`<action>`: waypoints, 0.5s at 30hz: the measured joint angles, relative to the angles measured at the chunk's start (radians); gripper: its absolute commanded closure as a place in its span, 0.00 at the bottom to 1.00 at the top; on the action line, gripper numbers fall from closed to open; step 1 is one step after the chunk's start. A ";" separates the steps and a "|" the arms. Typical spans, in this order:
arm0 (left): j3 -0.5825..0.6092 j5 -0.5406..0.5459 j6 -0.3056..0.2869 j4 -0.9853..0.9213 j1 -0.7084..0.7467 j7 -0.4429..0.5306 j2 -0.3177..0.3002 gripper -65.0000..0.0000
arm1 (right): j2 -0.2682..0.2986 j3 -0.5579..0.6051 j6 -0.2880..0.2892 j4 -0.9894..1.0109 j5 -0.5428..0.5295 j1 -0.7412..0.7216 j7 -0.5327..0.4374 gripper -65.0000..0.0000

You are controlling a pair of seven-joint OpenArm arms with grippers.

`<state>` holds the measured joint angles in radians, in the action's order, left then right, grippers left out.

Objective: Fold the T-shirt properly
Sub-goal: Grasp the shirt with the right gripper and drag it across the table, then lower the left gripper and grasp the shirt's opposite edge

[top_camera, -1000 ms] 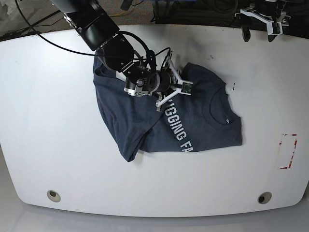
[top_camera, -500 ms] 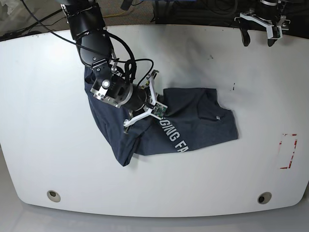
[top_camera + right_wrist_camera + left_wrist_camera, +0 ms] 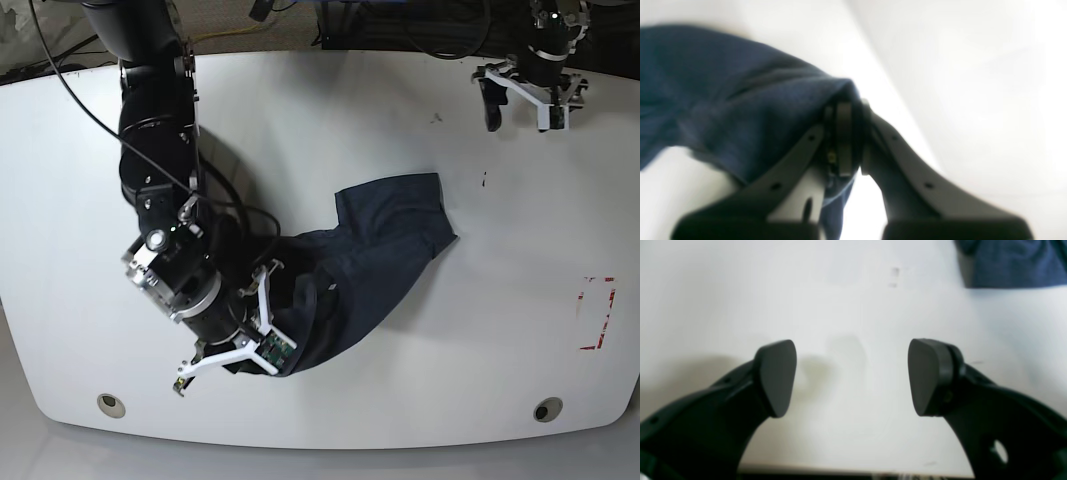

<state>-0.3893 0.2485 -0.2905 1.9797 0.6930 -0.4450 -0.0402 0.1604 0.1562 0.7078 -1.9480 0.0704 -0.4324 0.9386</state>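
The dark navy T-shirt point(image 3: 385, 240) lies bunched in a long diagonal heap across the middle of the white table point(image 3: 80, 200), and its lettering is hidden. My right gripper point(image 3: 262, 345) is at the heap's front-left end. The right wrist view shows this gripper point(image 3: 846, 133) shut on a fold of the T-shirt point(image 3: 740, 110), lifted off the table. My left gripper point(image 3: 520, 118) hangs at the back right, apart from the cloth. Seen from the left wrist, that gripper point(image 3: 851, 376) is open over bare table, with a corner of the T-shirt point(image 3: 1013, 263) at the top right.
A red-outlined rectangle point(image 3: 597, 312) is marked near the table's right edge. Two round holes point(image 3: 112, 405) point(image 3: 547, 409) sit near the front edge. Black cables point(image 3: 70, 70) trail along the right arm at the back left.
My right gripper has swung from the table's upper middle to the front left, dragging the T-shirt with it. The shirt went from spread flat to bunched. The left gripper dropped slightly.
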 measured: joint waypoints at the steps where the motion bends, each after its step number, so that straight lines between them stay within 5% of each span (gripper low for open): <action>1: 0.023 0.000 -0.006 0.000 -0.011 0.000 -0.008 0.24 | 0.010 -0.002 -0.001 -0.001 -0.012 -0.021 0.010 1.00; 10: 0.166 -0.001 -0.001 -0.008 -0.186 -0.086 -0.023 0.24 | 0.026 -0.010 0.000 -0.002 -0.003 -0.118 0.061 1.00; 15: 0.201 -0.128 0.005 -0.026 -0.328 -0.133 0.023 0.24 | 0.027 -0.009 0.000 -0.001 0.002 -0.119 0.061 1.00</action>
<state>-0.1886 0.1204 -0.2852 1.9537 0.3645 -0.5777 -0.0177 0.1871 0.1474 0.7074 -1.9491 0.0727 -0.5518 1.0000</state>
